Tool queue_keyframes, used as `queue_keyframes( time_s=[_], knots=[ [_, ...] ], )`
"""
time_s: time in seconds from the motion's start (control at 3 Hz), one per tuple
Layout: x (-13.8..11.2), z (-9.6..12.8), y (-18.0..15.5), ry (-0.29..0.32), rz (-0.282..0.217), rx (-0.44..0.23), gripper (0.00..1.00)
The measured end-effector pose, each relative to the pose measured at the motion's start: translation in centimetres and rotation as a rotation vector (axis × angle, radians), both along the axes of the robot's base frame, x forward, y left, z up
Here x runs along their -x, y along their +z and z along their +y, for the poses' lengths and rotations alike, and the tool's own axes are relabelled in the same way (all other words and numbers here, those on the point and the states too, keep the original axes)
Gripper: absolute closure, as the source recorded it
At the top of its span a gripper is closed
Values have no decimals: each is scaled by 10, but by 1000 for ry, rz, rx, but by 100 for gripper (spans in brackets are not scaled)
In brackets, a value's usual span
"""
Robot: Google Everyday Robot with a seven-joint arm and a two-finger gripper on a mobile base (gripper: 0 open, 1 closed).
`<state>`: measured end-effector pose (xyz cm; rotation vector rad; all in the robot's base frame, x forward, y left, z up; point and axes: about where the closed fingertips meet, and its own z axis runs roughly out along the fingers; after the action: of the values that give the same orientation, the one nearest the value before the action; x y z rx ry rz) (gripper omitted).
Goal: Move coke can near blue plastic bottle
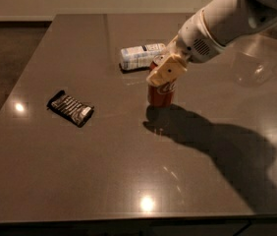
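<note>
The coke can [161, 93] is held upright just above the brown table [128, 156], red with white script. My gripper [165, 69] sits over the can's top, its tan fingers [164, 73] closed around the upper part of the can. The blue plastic bottle [141, 56] lies on its side just behind and left of the can, a short gap away, with a pale printed label; its cap end is hidden behind my gripper. My white arm [227, 18] reaches in from the upper right.
A flat black snack packet [70, 107] lies on the left part of the table. The arm's shadow [217, 146] falls across the right side. The table's near edge [128, 218] runs along the bottom, with dark floor to the left.
</note>
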<state>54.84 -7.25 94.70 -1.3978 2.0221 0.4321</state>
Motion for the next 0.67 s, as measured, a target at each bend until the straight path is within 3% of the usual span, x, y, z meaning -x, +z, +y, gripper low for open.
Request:
queue_keyframes(
  time_s=[0.33,0.67],
  knots=[
    [-49,-1,5,-89,-60,3,100],
    [-79,-2,4,-142,-92,21,100]
  ],
)
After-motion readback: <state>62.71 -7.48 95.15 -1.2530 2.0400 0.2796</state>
